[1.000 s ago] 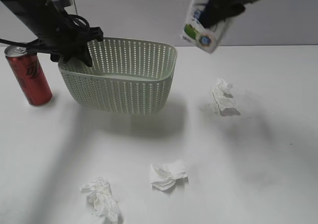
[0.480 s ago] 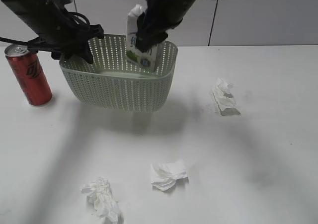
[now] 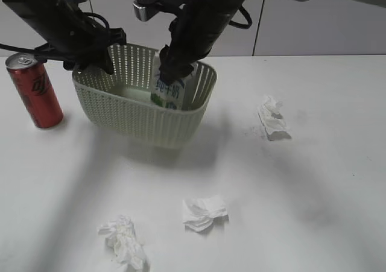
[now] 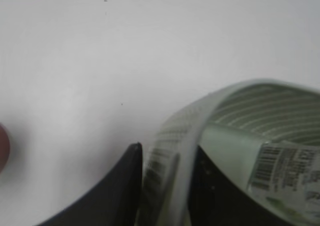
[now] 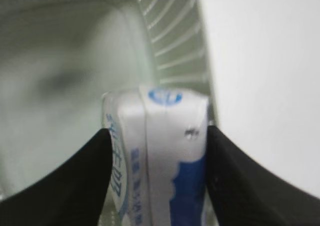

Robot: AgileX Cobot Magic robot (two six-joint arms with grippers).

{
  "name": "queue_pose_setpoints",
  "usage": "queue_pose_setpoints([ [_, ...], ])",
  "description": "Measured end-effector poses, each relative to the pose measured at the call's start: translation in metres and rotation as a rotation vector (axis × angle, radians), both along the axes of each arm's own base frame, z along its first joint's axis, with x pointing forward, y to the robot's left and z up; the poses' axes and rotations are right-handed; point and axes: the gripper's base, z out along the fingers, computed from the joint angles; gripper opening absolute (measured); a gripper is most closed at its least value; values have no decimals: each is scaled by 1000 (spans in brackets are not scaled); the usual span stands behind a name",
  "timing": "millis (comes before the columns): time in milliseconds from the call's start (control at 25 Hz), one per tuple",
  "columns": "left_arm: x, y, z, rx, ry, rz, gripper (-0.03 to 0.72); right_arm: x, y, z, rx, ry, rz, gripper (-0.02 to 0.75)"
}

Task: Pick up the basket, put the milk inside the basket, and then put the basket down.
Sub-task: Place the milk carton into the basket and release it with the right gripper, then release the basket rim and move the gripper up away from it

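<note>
The pale green basket [image 3: 145,112] hangs tilted a little above the white table, left of centre. My left gripper [image 3: 96,58] is shut on its left rim; the left wrist view shows the rim [image 4: 175,151] between the two black jaws [image 4: 167,186]. My right gripper [image 3: 175,67] is letting go of the milk [image 3: 169,91], a white carton with blue print, inside the basket at its right end. In the right wrist view the carton [image 5: 157,151] sits between the jaws [image 5: 157,181] over the basket floor [image 5: 55,100].
A red can [image 3: 36,91] stands left of the basket. Crumpled white tissues lie on the table: one at the right [image 3: 271,118], one front centre [image 3: 205,211], one front left [image 3: 123,242]. A grey wall runs behind the table.
My right gripper has carried the milk from high at the right down into the basket's right end. The basket has tipped slightly. The left gripper keeps its hold on the rim.
</note>
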Motion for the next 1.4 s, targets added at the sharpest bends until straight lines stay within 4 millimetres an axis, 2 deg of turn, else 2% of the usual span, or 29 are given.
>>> queue_pose_setpoints([
  [40,0,0,0,2,-3,-1,230,1,0,1,5,-7,-2,445],
  [80,0,1,0,14,-6,-12,148,1,0,2,8,-9,-3,491],
  [160,-3,3,-6,50,23,-34,125,0,0,4,10,-11,-2,568],
  [240,-2,3,-6,50,22,-31,43,-2,-2,13,10,-25,1,608],
  [360,-1,1,-5,25,13,-15,0,-6,-12,45,2,-95,4,623],
  [600,-1,1,-4,20,8,-12,0,-24,-53,126,55,-176,-75,625],
  [720,-1,1,-4,17,9,-11,0,-36,-78,156,57,-178,-133,623],
  [880,-1,1,-4,19,9,-12,0,-52,-120,185,34,-205,-260,615],
  [1000,0,1,-5,19,8,-12,0,-71,-155,188,11,-165,-362,612],
  [1160,2,0,-11,19,12,-9,0,-105,-198,172,-32,-62,-498,596],
  [1280,4,0,-19,25,28,-9,0,-137,-218,157,-55,-24,-541,596],
  [1400,6,-1,-30,30,48,-8,0,-169,-227,144,-53,-14,-554,595],
])
